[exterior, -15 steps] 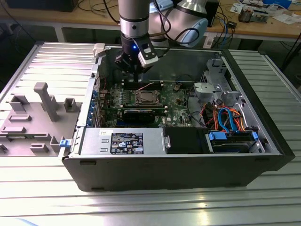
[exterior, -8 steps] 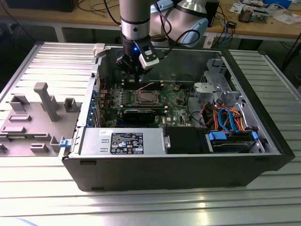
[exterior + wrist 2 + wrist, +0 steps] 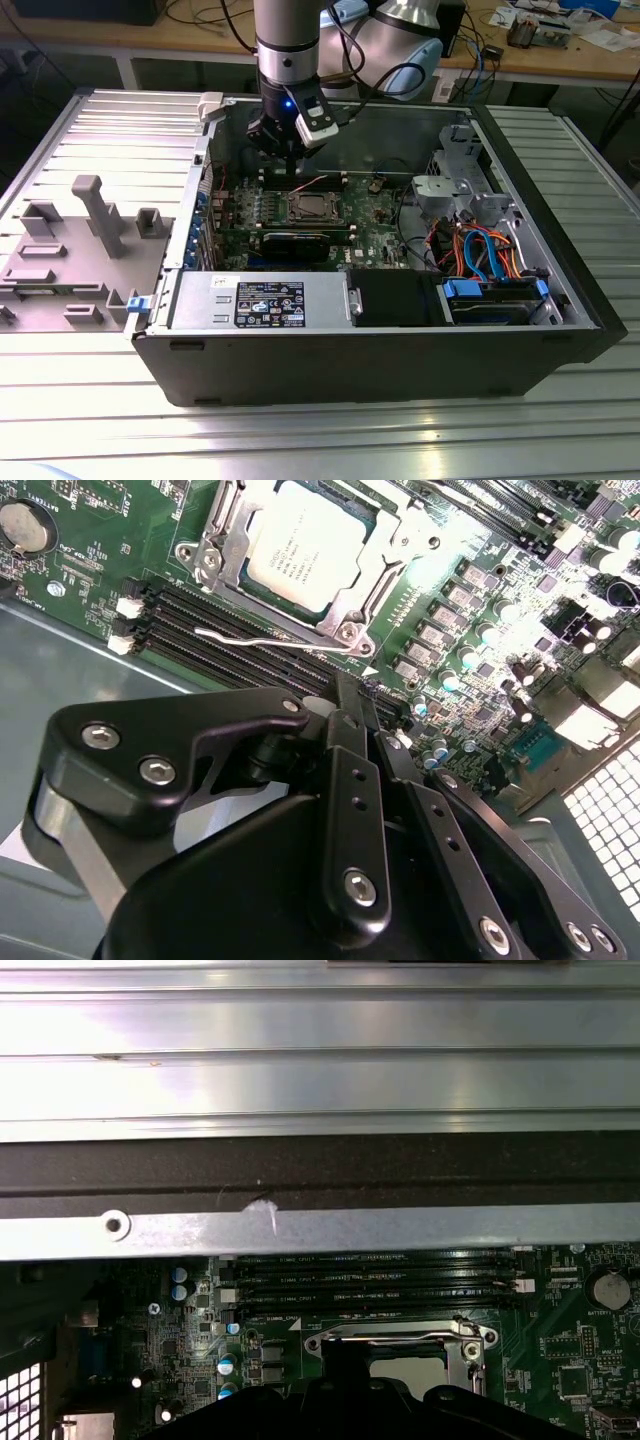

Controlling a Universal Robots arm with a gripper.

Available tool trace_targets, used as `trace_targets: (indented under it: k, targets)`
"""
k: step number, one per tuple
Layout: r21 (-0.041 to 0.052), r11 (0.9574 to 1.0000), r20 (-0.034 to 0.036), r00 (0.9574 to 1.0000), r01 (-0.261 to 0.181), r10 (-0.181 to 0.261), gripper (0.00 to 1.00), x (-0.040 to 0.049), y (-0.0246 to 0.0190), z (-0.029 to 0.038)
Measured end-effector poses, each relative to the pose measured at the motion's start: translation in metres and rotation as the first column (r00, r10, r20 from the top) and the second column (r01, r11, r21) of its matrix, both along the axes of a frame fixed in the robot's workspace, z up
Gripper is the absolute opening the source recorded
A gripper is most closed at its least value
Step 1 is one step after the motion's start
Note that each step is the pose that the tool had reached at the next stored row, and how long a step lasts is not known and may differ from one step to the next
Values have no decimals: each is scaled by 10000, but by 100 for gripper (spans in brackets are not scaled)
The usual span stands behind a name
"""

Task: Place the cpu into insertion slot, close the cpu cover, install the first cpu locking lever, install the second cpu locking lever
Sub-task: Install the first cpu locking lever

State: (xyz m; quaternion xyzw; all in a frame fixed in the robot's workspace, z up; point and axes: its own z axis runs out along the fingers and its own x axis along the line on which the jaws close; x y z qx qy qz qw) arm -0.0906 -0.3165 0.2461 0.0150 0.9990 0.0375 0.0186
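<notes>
Just beyond the clenched, empty black gripper point(image 3: 345, 695), the silvery-grey square cpu point(image 3: 308, 542) sits under its silver frame cover point(image 3: 370, 585). The thin wire lever point(image 3: 270, 640) looks unlatched; a misjudged push could slip off it onto the green board point(image 3: 90, 590).

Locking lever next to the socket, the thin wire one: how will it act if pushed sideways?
The locking lever is a thin bent wire rod, so it probably flexes and springs back rather than staying stiff. Its smooth, shiny metal may slip off the tool. It lies low beside the cpu cover, over the memory slots, so a slip could scrape them.
</notes>
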Motion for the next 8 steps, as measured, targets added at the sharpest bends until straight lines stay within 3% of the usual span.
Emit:
trace_targets:
  k: [3,6,8]
  targets:
    - [11,10000,3,10000,0,0,11,1,-1,-4]
    - [109,9999,2,10000,0,0,11,7,-4,-20]
    - [110,9999,0,10000,0,0,11,23,-4,-28]
